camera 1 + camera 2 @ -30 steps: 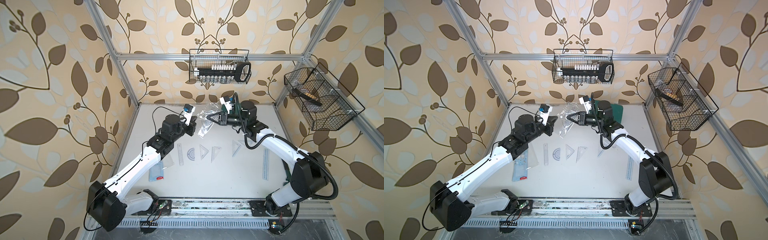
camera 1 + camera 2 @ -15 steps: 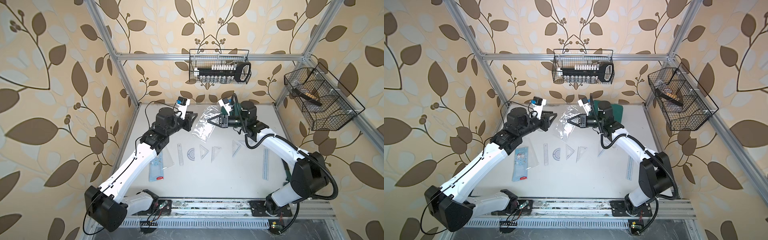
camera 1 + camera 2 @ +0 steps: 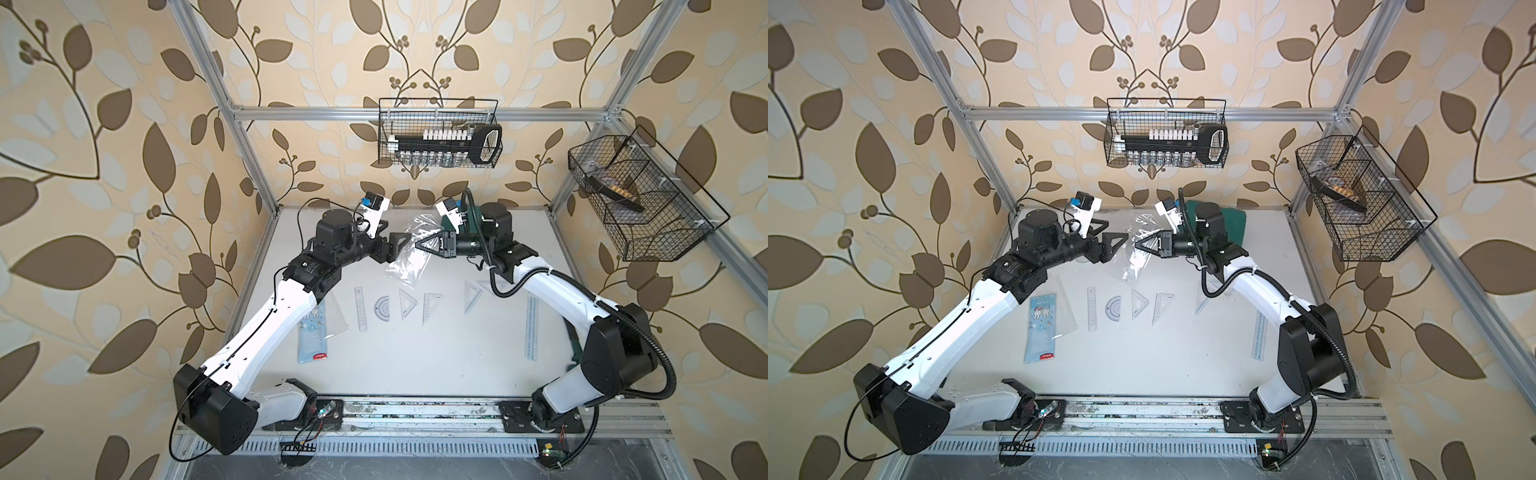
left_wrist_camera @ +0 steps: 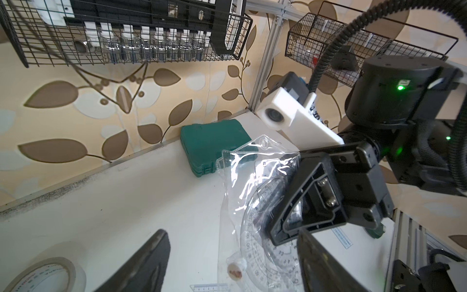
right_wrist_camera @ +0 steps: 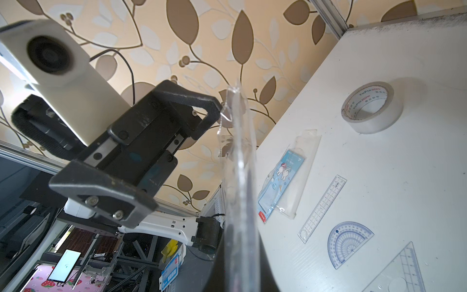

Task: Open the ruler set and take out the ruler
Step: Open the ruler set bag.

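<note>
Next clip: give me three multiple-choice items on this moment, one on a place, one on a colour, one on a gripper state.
1. Where is the clear pouch? A lying flat; B held up by the right gripper; C nowhere in view.
2. What colour is the case at the table's back edge? A green; B red; C yellow.
3. How is the left gripper? A shut on the pouch; B open; C shut on nothing.
1 B: the right gripper pinches it in the air. 2 A: it is plainly green. 3 B: its fingers stand wide apart.
</note>
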Robot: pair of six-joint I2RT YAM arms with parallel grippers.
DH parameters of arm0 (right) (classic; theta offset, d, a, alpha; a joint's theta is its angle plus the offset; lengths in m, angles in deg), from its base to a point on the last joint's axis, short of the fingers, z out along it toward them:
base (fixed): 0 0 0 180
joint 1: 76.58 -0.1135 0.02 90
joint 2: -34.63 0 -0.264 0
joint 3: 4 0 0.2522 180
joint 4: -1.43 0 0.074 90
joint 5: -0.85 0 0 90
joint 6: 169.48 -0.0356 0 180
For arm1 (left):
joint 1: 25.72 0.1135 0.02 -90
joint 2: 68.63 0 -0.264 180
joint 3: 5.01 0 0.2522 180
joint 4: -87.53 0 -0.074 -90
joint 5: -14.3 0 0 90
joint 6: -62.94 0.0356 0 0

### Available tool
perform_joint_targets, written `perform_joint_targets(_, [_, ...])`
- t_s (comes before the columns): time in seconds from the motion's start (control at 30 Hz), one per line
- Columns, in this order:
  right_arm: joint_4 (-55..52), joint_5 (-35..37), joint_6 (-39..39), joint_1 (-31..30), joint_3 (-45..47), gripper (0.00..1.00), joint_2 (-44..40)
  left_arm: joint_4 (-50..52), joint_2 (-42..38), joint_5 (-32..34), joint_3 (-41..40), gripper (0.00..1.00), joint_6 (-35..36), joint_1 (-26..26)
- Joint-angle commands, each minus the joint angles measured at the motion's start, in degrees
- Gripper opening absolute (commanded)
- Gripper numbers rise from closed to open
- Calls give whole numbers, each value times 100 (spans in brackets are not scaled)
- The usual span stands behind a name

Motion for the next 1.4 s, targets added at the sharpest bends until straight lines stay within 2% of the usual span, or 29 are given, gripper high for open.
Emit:
perform_joint_targets(0.0, [14, -98, 99, -6, -227, 0, -134, 254, 121, 228, 253, 84, 183, -67])
perform_joint_targets(0.13, [-29, -82, 123, -5, -258, 0, -160, 324, 262, 332, 271, 85, 190, -152])
perform_joint_targets(0.43, [-53, -116, 125, -1, -283, 0, -228, 408, 313, 1197, 164, 81, 292, -246])
perform_joint_targets(0.53, [-56, -129, 134, -1, -273, 0, -256, 256, 220, 1395, 70, 75, 284, -245])
perform_joint_targets(0.67, [-56, -136, 143, -2, -264, 0, -311, 267, 256, 1404, 111, 61, 289, -237])
perform_joint_targets(0.9, [-77, -142, 161, 6, -271, 0, -353, 253, 320, 1299, 111, 42, 238, -241])
perform_joint_targets(0.97, [-89, -142, 169, 4, -281, 0, -362, 268, 328, 1205, 131, 40, 254, -237])
perform_joint_targets(1.27, [-105, -156, 184, 8, -311, 0, -349, 233, 396, 197, 219, 32, 343, -182])
perform_joint_targets(1.37, [-149, -158, 207, 23, -320, 0, -345, 226, 415, 0, 244, 23, 326, -132])
